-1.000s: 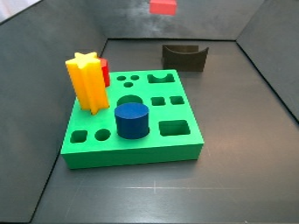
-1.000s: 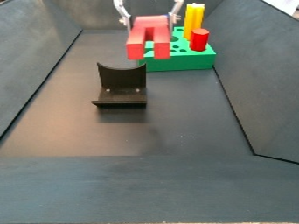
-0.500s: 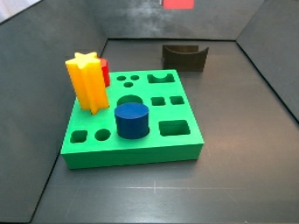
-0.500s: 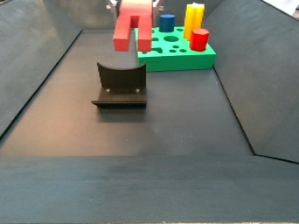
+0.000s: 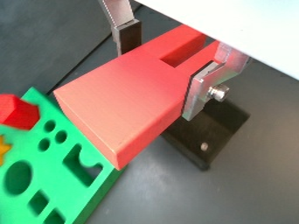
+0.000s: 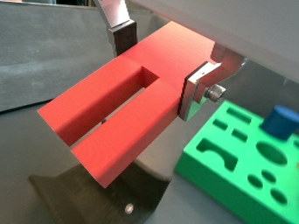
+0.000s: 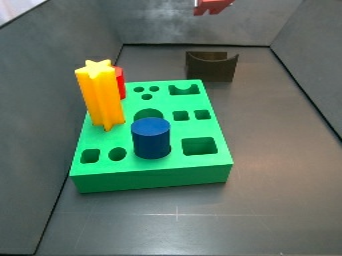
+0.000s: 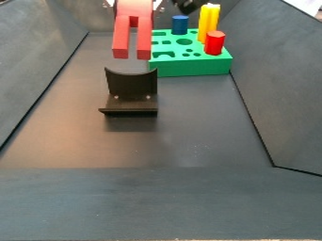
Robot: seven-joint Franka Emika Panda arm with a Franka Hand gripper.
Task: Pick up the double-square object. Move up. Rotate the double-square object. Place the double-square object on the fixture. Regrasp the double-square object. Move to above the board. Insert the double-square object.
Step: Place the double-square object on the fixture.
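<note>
The double-square object (image 5: 128,109) is a long red block, and my gripper (image 5: 163,63) is shut on its solid end in both wrist views. Its slot and two legs (image 6: 100,131) point away from the fingers (image 6: 198,87). In a side view the red block (image 8: 127,31) hangs in the air just above the fixture (image 8: 130,89), not touching it. At the top edge of a side view only a tilted red corner (image 7: 213,5) of the block shows, above the dark fixture (image 7: 211,65). The green board (image 7: 201,170) lies on the floor apart from it.
On the board stand a yellow star (image 7: 99,95), a blue cylinder (image 7: 151,138) and a small red piece (image 7: 120,82). Dark walls enclose the floor on all sides. The fixture (image 5: 211,136) and a corner of the board (image 5: 47,171) lie under the held block.
The gripper has carried the red block away from the board side to over the fixture, turning it as it went. The board and its pieces have not moved.
</note>
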